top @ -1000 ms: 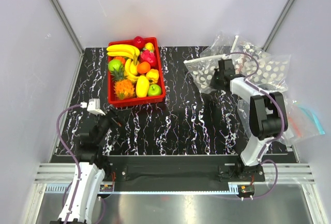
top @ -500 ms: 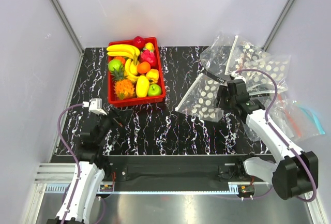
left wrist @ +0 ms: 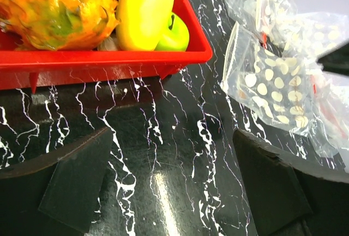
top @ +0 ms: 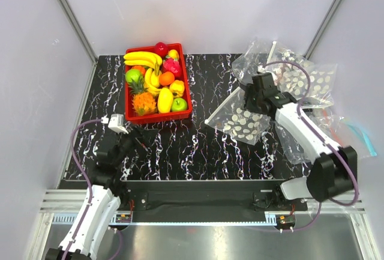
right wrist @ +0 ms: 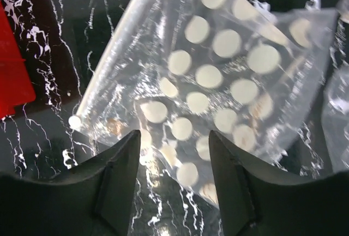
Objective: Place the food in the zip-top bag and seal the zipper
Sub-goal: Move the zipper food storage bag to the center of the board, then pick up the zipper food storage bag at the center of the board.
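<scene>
The food lies in the red tray (top: 188, 101): a bunch of bananas (top: 144, 59), a green apple (top: 179, 104) and a smaller yellow fruit (top: 165, 99). The dotted zip-top bag (top: 243, 122) lies on the table right of the tray, its white zipper (top: 225, 107) facing left. My right gripper (top: 256, 99) hovers over the bag's far side, open, holding nothing; in the right wrist view the bag (right wrist: 218, 56) and zipper (right wrist: 109, 56) lie under the right gripper (right wrist: 174, 138). My left gripper (left wrist: 173, 135) is open over bare table near the tray's front, with the apple (left wrist: 174, 34) ahead.
A spiky orange pineapple (top: 144, 102) and red and pink fruits share the tray. More crinkly clear bags (top: 300, 77) are piled at the back right, and a plain bag with a blue edge (top: 363, 137) lies at the right table edge.
My right gripper carried the dotted bag from the back right toward the table's middle, opened and let it go, then drew back a little. The left gripper edged slightly toward the tray.
</scene>
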{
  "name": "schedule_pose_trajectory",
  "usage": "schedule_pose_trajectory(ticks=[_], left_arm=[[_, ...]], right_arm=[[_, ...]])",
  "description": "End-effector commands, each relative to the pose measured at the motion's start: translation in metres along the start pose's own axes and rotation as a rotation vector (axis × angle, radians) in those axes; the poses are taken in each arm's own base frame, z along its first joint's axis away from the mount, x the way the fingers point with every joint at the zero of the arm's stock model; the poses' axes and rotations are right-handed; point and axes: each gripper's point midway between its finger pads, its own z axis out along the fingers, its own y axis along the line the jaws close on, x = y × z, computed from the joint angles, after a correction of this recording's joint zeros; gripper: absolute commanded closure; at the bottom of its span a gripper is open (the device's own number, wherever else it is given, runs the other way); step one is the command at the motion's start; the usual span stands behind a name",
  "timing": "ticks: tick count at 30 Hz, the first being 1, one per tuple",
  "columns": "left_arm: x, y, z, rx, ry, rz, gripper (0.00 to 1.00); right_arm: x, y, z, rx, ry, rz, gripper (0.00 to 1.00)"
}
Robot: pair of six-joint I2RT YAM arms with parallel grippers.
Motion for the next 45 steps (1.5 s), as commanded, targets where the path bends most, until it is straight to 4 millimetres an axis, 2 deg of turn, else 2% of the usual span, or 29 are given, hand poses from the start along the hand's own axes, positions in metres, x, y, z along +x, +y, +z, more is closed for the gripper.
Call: schedule_pose_trajectory(ticks=[1,2,3,5,10,13,16,20,26,29,33,34,36,38,39,41,45], left_arm=[[-0.02,-0.012,0.003,0.025,-0.07,0.041,0.01],[-0.02,-0.013,0.003,0.024,-0.069,0.042,0.01],[-0.021,-0.013,0.004,0.019,-0.072,0.045,0.01],[-0.02,-0.015,0.004,0.022,-0.069,0.053,0.01],[-0.018,-0.017,0.005,0.018,-0.062,0.066,0.01],[-0.018,-0.017,0.005,0.016,-0.061,0.066,0.01],[-0.017,-0.018,0.006,0.016,-0.056,0.068,0.01],[-0.017,-0.02,0.006,0.018,-0.054,0.07,0.01],[-0.017,-0.021,0.006,0.018,-0.052,0.074,0.01],[-0.017,-0.021,0.006,0.017,-0.052,0.075,0.01],[-0.017,-0.022,0.006,0.017,-0.049,0.078,0.01],[-0.017,-0.022,0.006,0.014,-0.048,0.078,0.01],[-0.017,-0.022,0.006,0.013,-0.049,0.083,0.01],[-0.017,-0.023,0.006,0.014,-0.048,0.082,0.01],[-0.016,-0.024,0.006,0.019,-0.047,0.084,0.01],[-0.016,-0.025,0.007,0.022,-0.043,0.085,0.01],[-0.009,-0.029,0.011,0.038,-0.013,0.092,0.01]], right_arm=[[-0.012,0.029,0.015,-0.023,0.008,-0.015,0.39],[-0.024,0.04,0.016,-0.035,-0.011,-0.013,0.35],[-0.017,0.048,0.031,-0.023,0.022,-0.024,0.29],[-0.024,0.057,0.048,0.015,0.026,-0.02,0.26],[-0.033,0.057,0.08,0.191,0.046,0.063,0.23],[-0.033,0.066,0.095,0.267,0.052,0.089,0.19],[-0.027,0.074,0.11,0.295,0.057,0.109,0.17],[-0.009,0.073,0.134,0.339,0.103,0.113,0.17],[0.009,0.071,0.149,0.377,0.123,0.087,0.2],[0.013,0.072,0.153,0.369,0.131,0.078,0.26],[0.014,0.075,0.145,0.368,0.124,0.052,0.51],[0.011,0.075,0.138,0.359,0.106,0.052,0.62],[0.009,0.078,0.129,0.338,0.093,0.035,0.73],[0.007,0.081,0.118,0.301,0.087,0.02,0.96],[0.007,0.081,0.115,0.286,0.09,0.011,1.0],[0.008,0.081,0.106,0.259,0.097,-0.009,1.0],[0.012,0.101,0.083,0.094,0.098,-0.066,1.0]])
